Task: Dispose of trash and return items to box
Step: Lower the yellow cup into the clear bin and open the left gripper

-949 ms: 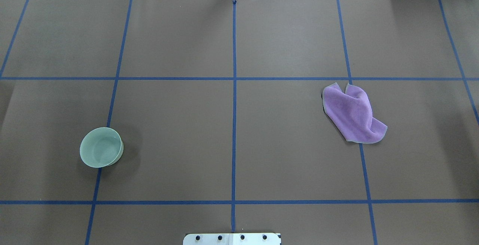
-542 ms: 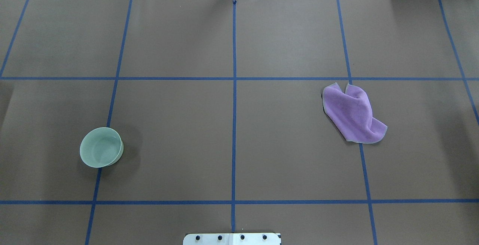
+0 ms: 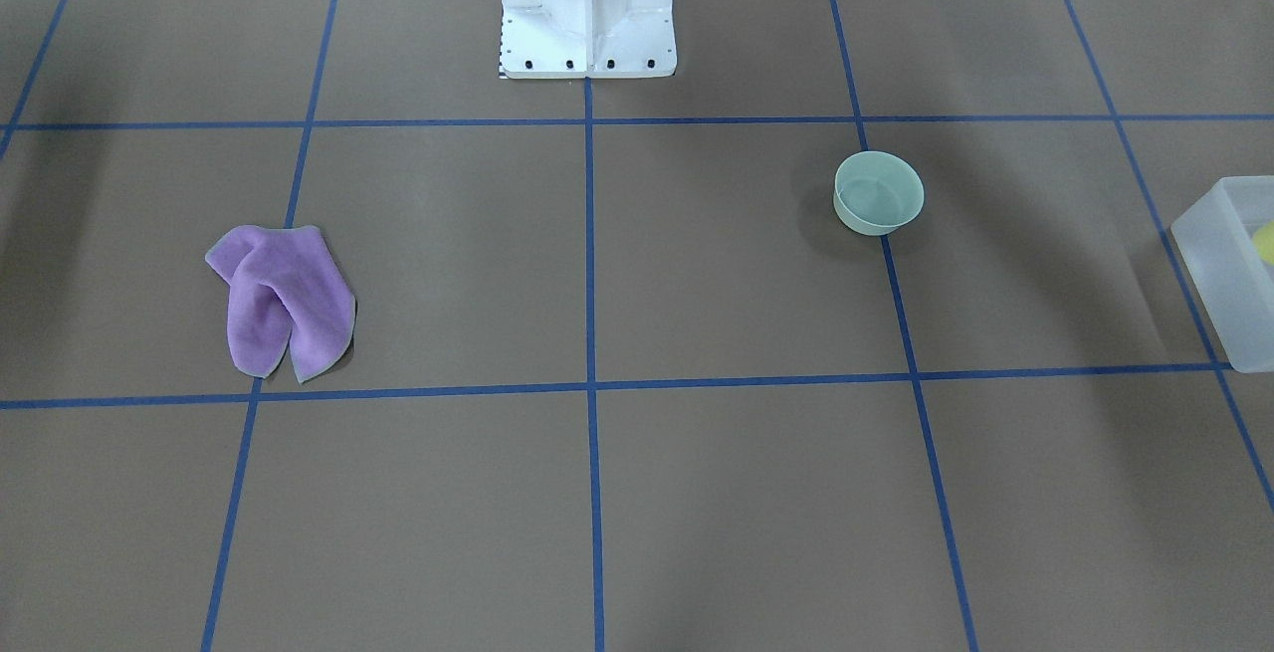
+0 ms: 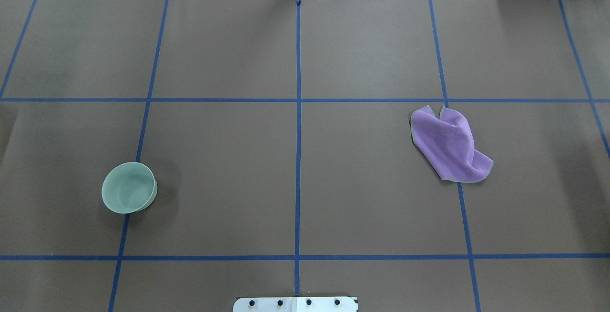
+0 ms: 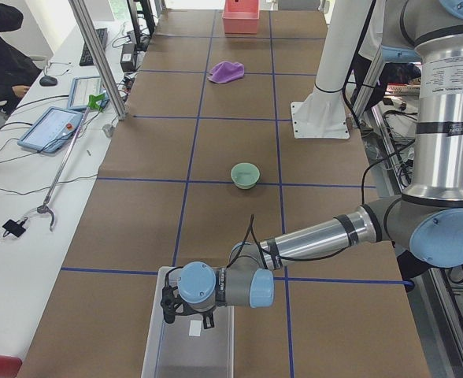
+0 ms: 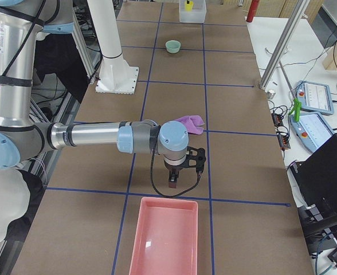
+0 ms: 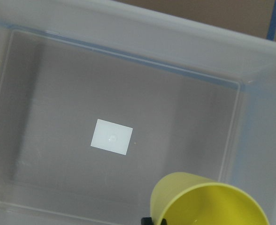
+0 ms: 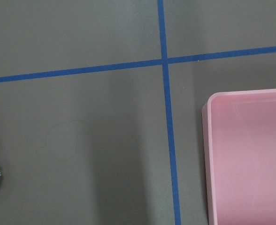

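The left gripper (image 5: 187,316) hangs over the clear box (image 5: 162,346) at the end of the table (image 4: 371,55) on the robot's left, pointing down into it. The yellow cup (image 7: 208,202) hangs from this gripper's fingers, over the box, tilted, with its open mouth turned up toward the wrist camera; the white label (image 7: 111,136) on the box floor lies off to one side of the cup. A black sliver of the gripper meets the cup's wall at the bottom edge of the wrist view, where the fingers clamp the cup. The green bowl (image 4: 129,187) stands upright on the table well apart from the left gripper, farther in toward the table's middle, its base over one of the blue tape lines (image 4: 298,169).

The right gripper (image 6: 177,182) hovers above bare table near the opposite end, fingers pointing down; only the side view shows it, so how wide it stands cannot be told. The pink tray (image 6: 164,240) lies just past this gripper toward the table's end, apart from it; the purple cloth (image 6: 190,123) lies crumpled near the gripper on its other side, toward the middle of the table. In the right wrist view, the tray's corner and a tip of the cloth sit at opposite edges, with a crossing of tape lines between them. The white mounting post (image 3: 587,5) stands well apart from both grippers.
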